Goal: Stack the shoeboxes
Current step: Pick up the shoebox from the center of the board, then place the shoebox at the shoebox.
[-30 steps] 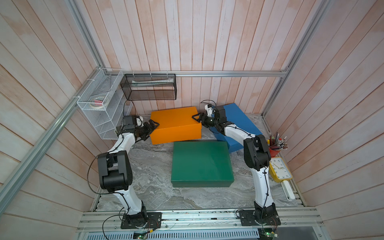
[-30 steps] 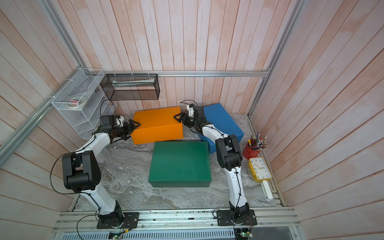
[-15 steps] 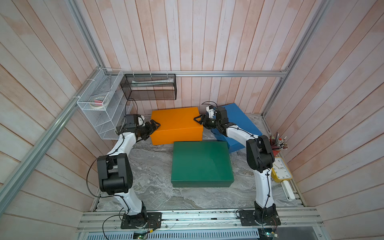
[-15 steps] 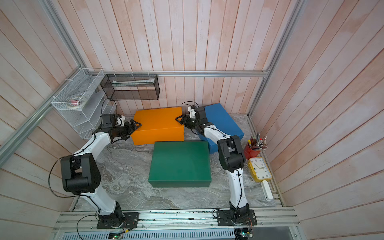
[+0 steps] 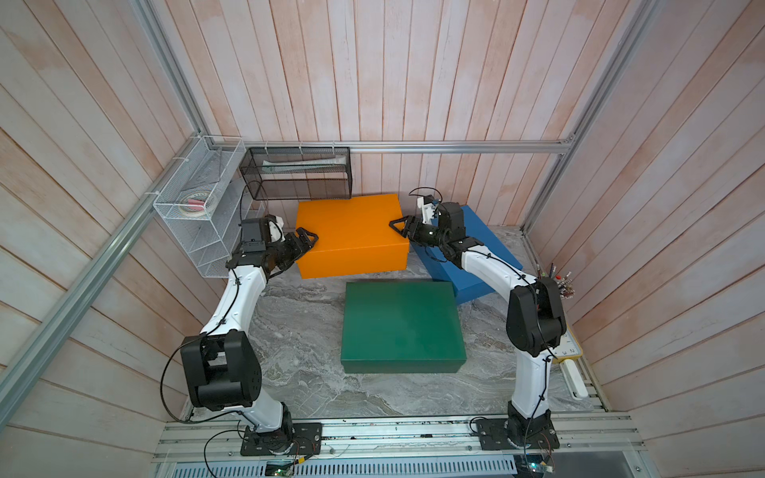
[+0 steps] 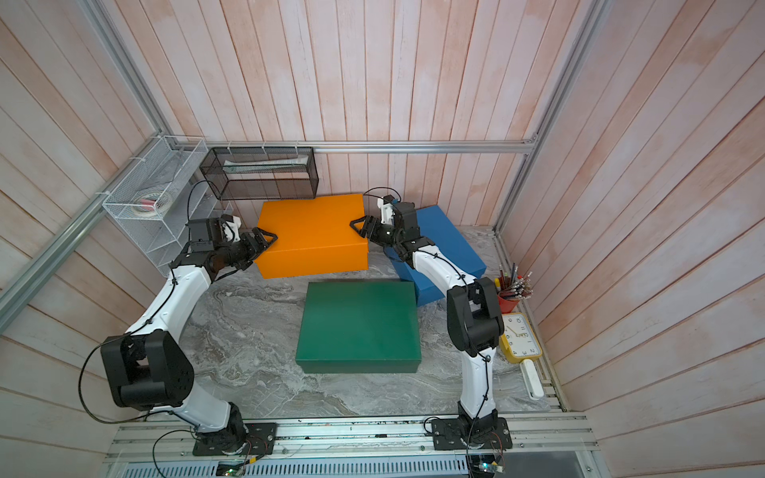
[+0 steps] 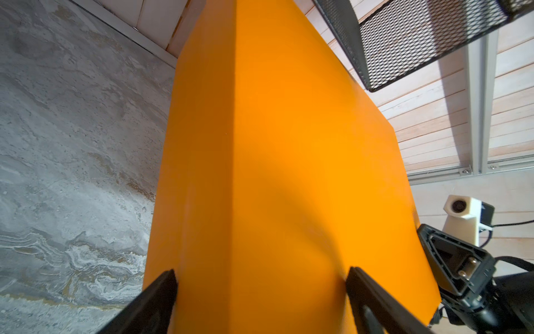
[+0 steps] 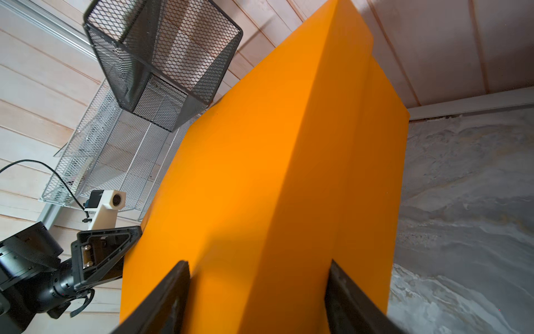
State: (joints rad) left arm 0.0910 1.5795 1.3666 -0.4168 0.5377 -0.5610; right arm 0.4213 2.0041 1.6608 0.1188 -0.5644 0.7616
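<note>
The matte, rectangular, lidded orange box (image 5: 352, 236) lies just behind the matte, rectangular, lidded dark green box (image 5: 401, 323), on its back-wall side and offset toward its left. The two long edges run roughly parallel. The left gripper (image 5: 308, 243) is at the orange box's short end, out past the dark green box's far left corner. The right gripper (image 5: 398, 228) is at the opposite short end, behind the right half of the dark green box's far edge. In each wrist view the orange box fills the gap between the black fingers. The left gripper (image 7: 261, 271) is clamped on its end with both fingers against the orange surface. The right gripper (image 8: 258, 261) grips its end likewise, jaws partly closed. The orange box clears the grey marbled tabletop (image 5: 289, 339). The matte, rectangular, lidded blue box (image 5: 492, 234) sits just beside the dark green box's far right corner, partly under the right arm.
</note>
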